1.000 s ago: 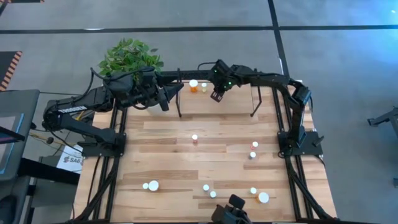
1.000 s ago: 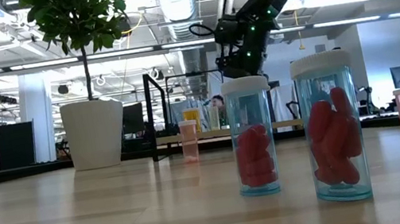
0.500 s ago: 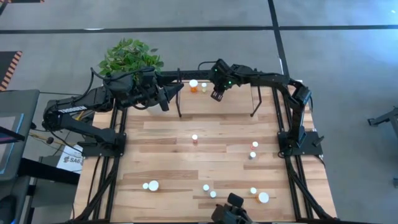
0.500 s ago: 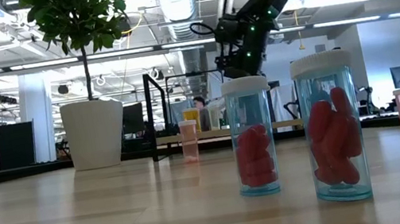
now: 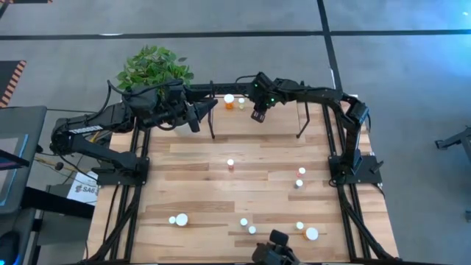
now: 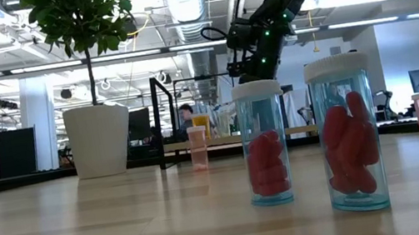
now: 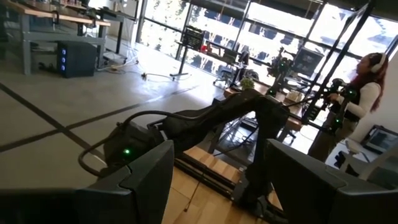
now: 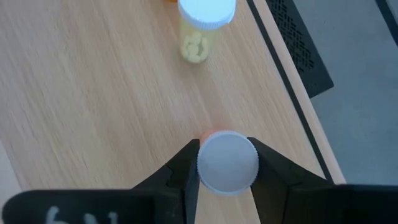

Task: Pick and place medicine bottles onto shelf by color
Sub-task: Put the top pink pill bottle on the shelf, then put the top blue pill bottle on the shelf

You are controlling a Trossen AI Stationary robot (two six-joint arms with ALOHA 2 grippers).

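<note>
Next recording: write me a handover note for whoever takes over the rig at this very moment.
Right gripper: shut on a white-capped bottle, held above the shelf at the table's far edge.
Left gripper: open, empty, waiting at the shelf's left end by the plant.
Done: an orange bottle and a yellow bottle stand on the shelf.
Left: set down the held bottle, then move those on the table: one in the middle, two to the right, six along the near edge.

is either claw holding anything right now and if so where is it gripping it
The right claw grips a medicine bottle by the sides of its white cap. The left claw is open, holding nothing.
</note>
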